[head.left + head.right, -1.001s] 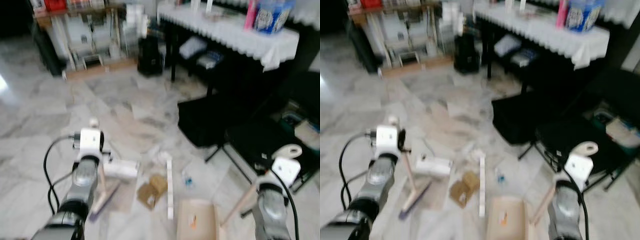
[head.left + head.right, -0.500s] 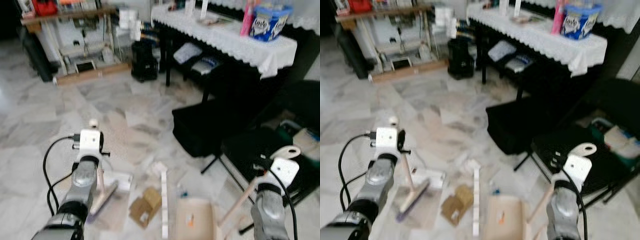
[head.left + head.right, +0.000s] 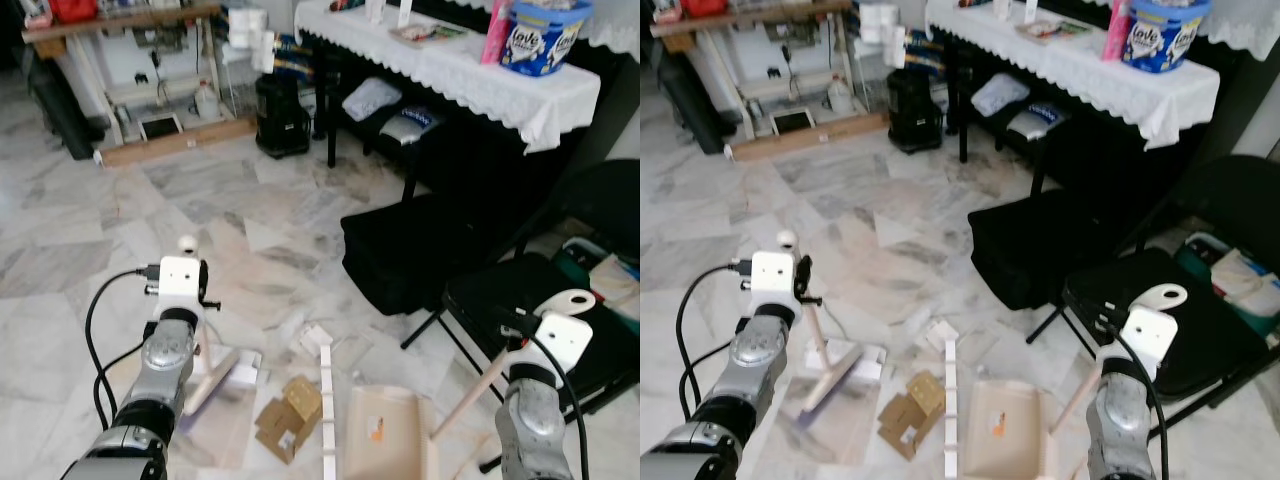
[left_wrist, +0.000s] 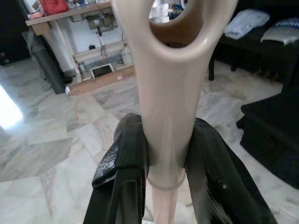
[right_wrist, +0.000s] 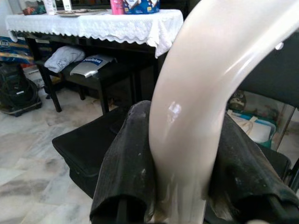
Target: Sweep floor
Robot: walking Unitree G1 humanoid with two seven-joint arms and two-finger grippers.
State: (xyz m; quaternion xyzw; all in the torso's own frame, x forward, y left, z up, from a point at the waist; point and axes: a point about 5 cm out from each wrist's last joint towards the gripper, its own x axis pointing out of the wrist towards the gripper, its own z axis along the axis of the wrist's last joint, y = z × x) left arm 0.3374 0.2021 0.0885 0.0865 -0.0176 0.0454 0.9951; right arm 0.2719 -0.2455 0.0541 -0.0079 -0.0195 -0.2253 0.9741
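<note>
Below, a grey-veined white marble floor (image 3: 90,260) spreads before the robot. Its left gripper (image 4: 161,161) has its jaws closed around the cream plastic handle of a long-handled broom (image 3: 212,378); in the left wrist view the two black fingers (image 4: 122,163) press against either side of the handle, just under its hanging loop. The broom head rests on the floor near the robot's left arm, on a sheet of clear plastic (image 3: 830,415), touching a small white box (image 3: 240,374).

The right gripper (image 5: 180,172) has its jaws closed on the curved cream handle of a beige plastic dustpan (image 3: 385,432). The pan lies flat on the floor between the two arms, with a small orange scrap inside it (image 3: 376,432). Its long stick handle slants up towards the right arm.

Between broom and dustpan lies litter: a crumpled brown cardboard piece (image 3: 288,418), a long white strip (image 3: 326,405) and scraps of white paper (image 3: 312,338).

To the right stands a black folding chair (image 3: 530,310), and beside it a black bag (image 3: 400,250) on the floor. Behind them a bench draped with a white lace cloth (image 3: 450,65) carries a blue and white tub (image 3: 538,35) and a pink bottle (image 3: 495,30). At the far left is a wooden shelf unit (image 3: 140,80).
</note>
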